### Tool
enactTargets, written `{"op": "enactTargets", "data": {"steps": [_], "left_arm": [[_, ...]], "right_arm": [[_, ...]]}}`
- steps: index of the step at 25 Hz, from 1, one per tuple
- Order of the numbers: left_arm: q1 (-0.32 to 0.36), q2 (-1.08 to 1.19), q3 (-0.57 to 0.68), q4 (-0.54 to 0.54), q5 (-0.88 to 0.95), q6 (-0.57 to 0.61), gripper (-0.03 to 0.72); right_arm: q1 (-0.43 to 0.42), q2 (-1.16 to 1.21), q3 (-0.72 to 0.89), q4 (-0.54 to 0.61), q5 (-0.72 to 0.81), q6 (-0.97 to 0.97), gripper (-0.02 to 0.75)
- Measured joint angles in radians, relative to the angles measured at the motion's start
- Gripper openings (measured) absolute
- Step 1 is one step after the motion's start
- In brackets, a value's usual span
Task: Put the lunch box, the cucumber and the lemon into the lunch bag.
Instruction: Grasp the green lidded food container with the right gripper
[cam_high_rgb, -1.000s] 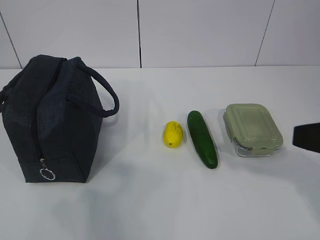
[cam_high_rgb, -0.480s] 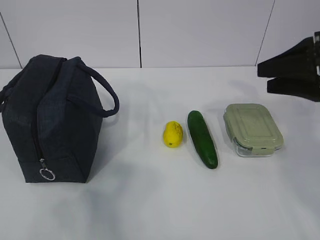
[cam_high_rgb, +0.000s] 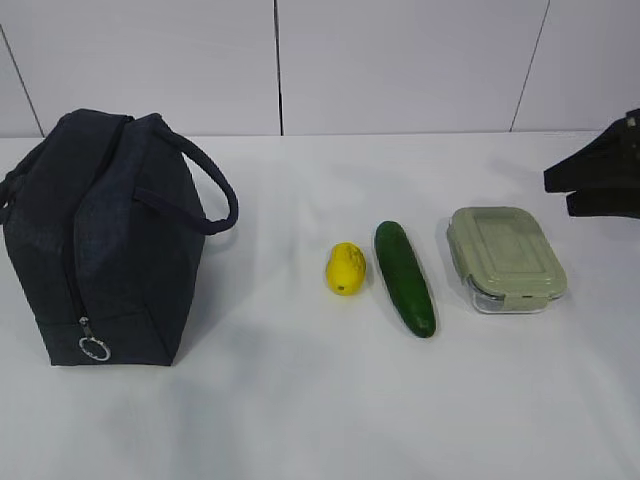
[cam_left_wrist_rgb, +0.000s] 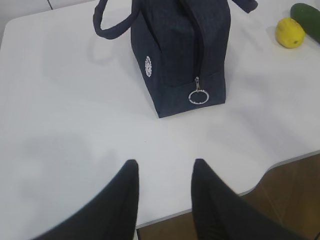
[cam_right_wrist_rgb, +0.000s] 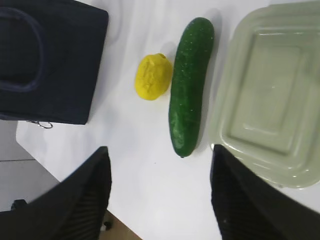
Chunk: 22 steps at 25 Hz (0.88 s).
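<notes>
The dark navy lunch bag (cam_high_rgb: 100, 240) stands at the left, its ring pull (cam_high_rgb: 94, 348) low on the near end. The yellow lemon (cam_high_rgb: 346, 268), the dark green cucumber (cam_high_rgb: 404, 277) and the sage-lidded lunch box (cam_high_rgb: 506, 258) lie in a row to the right. My right gripper (cam_high_rgb: 595, 180) hovers at the right edge, above and beyond the lunch box. In the right wrist view it (cam_right_wrist_rgb: 160, 150) is open and empty over the lemon (cam_right_wrist_rgb: 152, 76), cucumber (cam_right_wrist_rgb: 190, 85) and lunch box (cam_right_wrist_rgb: 265, 95). My left gripper (cam_left_wrist_rgb: 165, 167) is open and empty, in front of the bag (cam_left_wrist_rgb: 182, 50).
The white table (cam_high_rgb: 300, 400) runs to a white panelled wall. In the left wrist view the table's front edge (cam_left_wrist_rgb: 280, 160) lies close to the gripper, with wooden floor beyond. The bag's loop handle (cam_high_rgb: 215, 195) sticks out toward the lemon.
My right gripper moved out at the right edge to beyond the lunch box, dropping slightly, then drew back to the right. The objects have not moved.
</notes>
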Motion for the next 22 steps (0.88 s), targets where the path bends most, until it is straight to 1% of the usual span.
{"op": "enactTargets", "data": {"steps": [5,8,10,17,22], "left_arm": [[0.000,0.000,0.000,0.000,0.000,0.000,0.239],[0.000,0.000,0.000,0.000,0.000,0.000,0.239],[0.000,0.000,0.000,0.000,0.000,0.000,0.239],[0.000,0.000,0.000,0.000,0.000,0.000,0.239],[0.000,0.000,0.000,0.000,0.000,0.000,0.239]], "right_arm": [[-0.004,0.104,-0.096,-0.102,0.003,0.000,0.468],[-0.016,0.172,-0.145,-0.119,0.003,0.000,0.470],[-0.028,0.208,-0.170,-0.121,0.003,-0.002,0.487],[-0.054,0.305,-0.228,-0.097,0.003,-0.039,0.599],[-0.054,0.393,-0.250,-0.050,0.003,-0.080,0.615]]}}
